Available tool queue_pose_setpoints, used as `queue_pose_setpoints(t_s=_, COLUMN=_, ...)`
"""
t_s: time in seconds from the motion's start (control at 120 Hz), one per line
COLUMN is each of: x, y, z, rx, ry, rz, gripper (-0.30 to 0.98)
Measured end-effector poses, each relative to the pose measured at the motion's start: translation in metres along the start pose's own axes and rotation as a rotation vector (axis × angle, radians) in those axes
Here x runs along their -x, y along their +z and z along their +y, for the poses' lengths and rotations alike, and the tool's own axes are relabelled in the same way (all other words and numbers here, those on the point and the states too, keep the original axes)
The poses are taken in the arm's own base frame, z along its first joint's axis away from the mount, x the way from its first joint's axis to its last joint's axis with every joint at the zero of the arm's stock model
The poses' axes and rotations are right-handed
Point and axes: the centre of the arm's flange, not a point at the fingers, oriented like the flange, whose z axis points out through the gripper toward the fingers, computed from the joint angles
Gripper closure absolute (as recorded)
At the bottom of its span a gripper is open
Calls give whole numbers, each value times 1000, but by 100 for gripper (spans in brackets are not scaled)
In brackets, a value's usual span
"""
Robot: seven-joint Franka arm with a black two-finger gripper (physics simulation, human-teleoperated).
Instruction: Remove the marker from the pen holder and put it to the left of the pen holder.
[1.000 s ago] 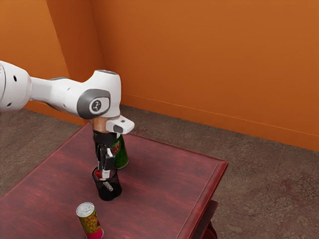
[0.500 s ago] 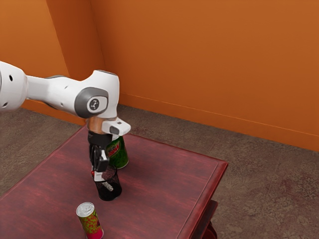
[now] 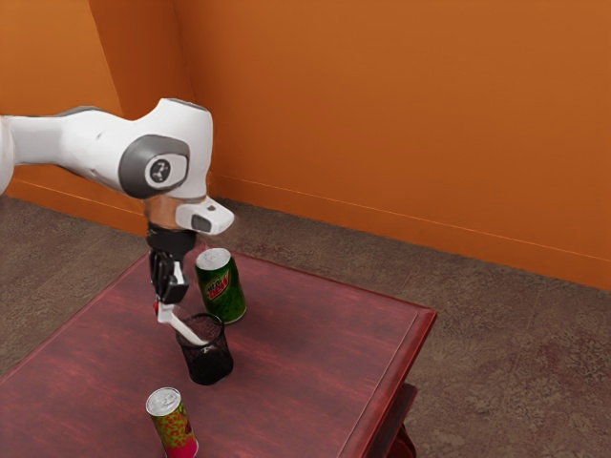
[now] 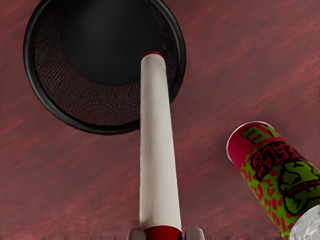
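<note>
In the exterior view my gripper (image 3: 165, 311) is at the black mesh pen holder's left side, higher than its rim. It is shut on the red end of the white marker (image 3: 187, 330), which slants down toward the pen holder (image 3: 209, 364). The wrist view has the fingertips (image 4: 164, 234) on both sides of the marker's red end. From there the white barrel of the marker (image 4: 157, 140) reaches across the rim of the pen holder (image 4: 95, 107), its far red tip over the opening. Whether that tip is still below the rim, I cannot tell.
A green can (image 3: 221, 286) stands just behind the pen holder in the exterior view. A red and green can (image 3: 173, 424) stands nearer the camera; the wrist view shows this can (image 4: 275, 175) too. The reddish table's edge (image 3: 382, 382) runs along the exterior view's right.
My gripper has moved toward the exterior view's left and slightly up, drawing the marker along. More of the marker is outside the pen holder, and it slants more. Pen holder and cans have stayed put.
</note>
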Motion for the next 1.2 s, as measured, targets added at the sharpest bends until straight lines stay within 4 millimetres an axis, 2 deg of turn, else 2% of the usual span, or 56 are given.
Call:
queue_pose_setpoints(t_s=0.3, x=45, y=-34, z=9, rx=-23, ry=-53, rz=-29, gripper=75)
queue_pose_setpoints(t_s=0.408, x=64, y=-39, z=-7, rx=-5, ry=-99, rz=-33, gripper=75)
queue_pose_setpoints(t_s=0.508, x=74, y=-35, z=-23, rx=19, ry=-130, rz=-46, gripper=76)
queue_pose_setpoints(t_s=0.833, x=70, y=4, z=-81, rx=79, ry=-162, rz=-95, gripper=75)
queue_pose_setpoints(t_s=0.875, x=71, y=8, z=-87, rx=83, ry=-167, rz=-99, gripper=69)
queue_pose_setpoints(t_s=0.983, x=74, y=17, z=-99, rx=99, ry=-179, rz=-106, gripper=43)
queue_pose_setpoints(t_s=1.067, x=79, y=20, z=-106, rx=105, ry=-193, rz=-103, gripper=29)
queue_pose_setpoints(t_s=1.133, x=86, y=17, z=-110, rx=101, ry=-209, rz=-92, gripper=21)
queue_pose_setpoints(t_s=1.2, x=93, y=4, z=-112, rx=79, ry=-228, rz=-64, gripper=15)
